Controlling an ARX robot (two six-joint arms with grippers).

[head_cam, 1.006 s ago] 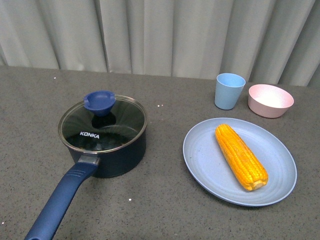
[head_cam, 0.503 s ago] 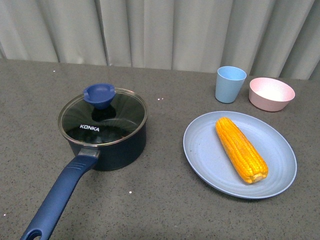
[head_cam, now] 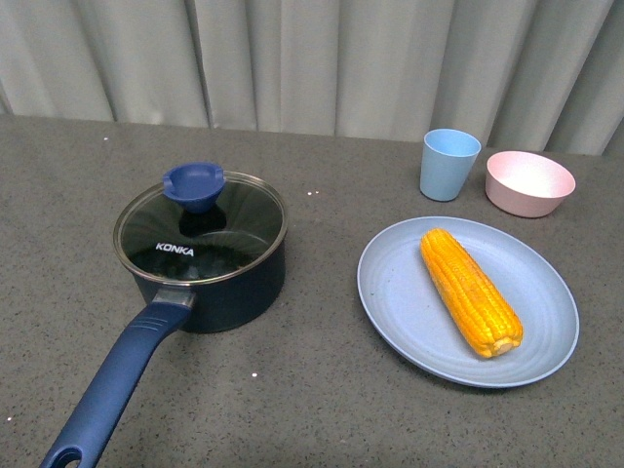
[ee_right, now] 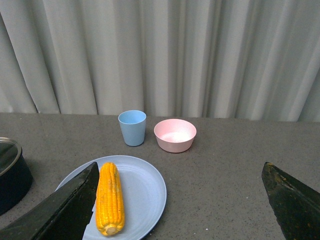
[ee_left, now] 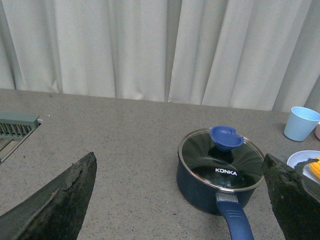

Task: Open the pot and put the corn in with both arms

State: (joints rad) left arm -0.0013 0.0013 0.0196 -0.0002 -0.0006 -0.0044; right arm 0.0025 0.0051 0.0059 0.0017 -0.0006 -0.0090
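Note:
The dark navy pot [head_cam: 210, 278] stands left of centre with its glass lid [head_cam: 229, 239] on. The lid has a blue knob [head_cam: 193, 183]. The pot's long blue handle [head_cam: 117, 385] points toward the near edge. The corn [head_cam: 470, 291] lies on a blue plate [head_cam: 400, 292] to the right. Neither arm shows in the front view. My left gripper [ee_left: 179, 160] is open and empty, set back from the pot [ee_left: 200, 182] and its knob [ee_left: 226, 136]. My right gripper [ee_right: 181, 167] is open and empty, above the table to one side of the corn [ee_right: 110, 197].
A light blue cup [head_cam: 449, 164] and a pink bowl [head_cam: 529, 182] stand behind the plate, near the grey curtain. The right wrist view shows the plate [ee_right: 145, 190], cup [ee_right: 132, 127] and bowl [ee_right: 175, 135]. A grey slatted object [ee_left: 17, 127] lies left of the pot in the left wrist view.
A second ago everything sat a little lower in the front view and the handle's end was cut off. Since half a second ago nothing has moved. The lid stays on the pot.

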